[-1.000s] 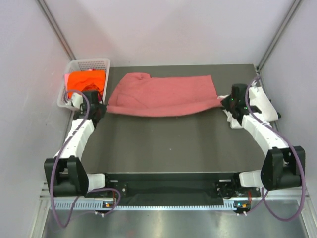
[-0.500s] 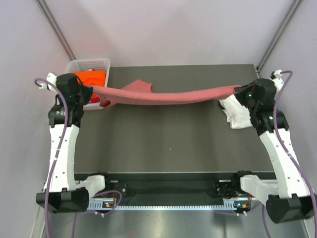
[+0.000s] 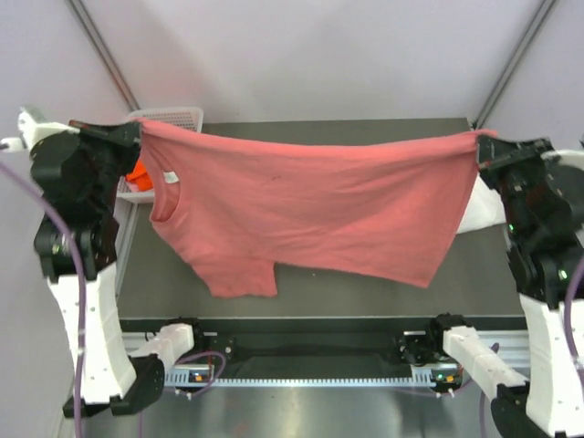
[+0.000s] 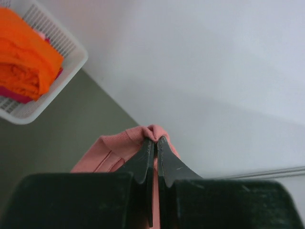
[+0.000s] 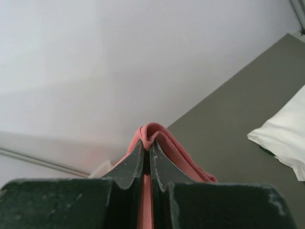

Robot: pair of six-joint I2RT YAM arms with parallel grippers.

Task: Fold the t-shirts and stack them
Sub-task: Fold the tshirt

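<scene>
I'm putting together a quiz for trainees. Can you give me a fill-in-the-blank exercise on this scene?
1. The left gripper and the right gripper are both ____ on the pink shirt, which hangs spread between them.
2. The orange shirt lies in the ____.
3. The white shirt lies on the ____.
Missing words: shut; basket; table.

You're looking at plain pale walls (image 3: 319, 55) on three sides, a dark grey table (image 3: 319, 297) and a brushed-metal ledge (image 3: 319, 415) in front. The diagonal corner bars (image 3: 516, 64) are possibly frame struts. Light is even.
</scene>
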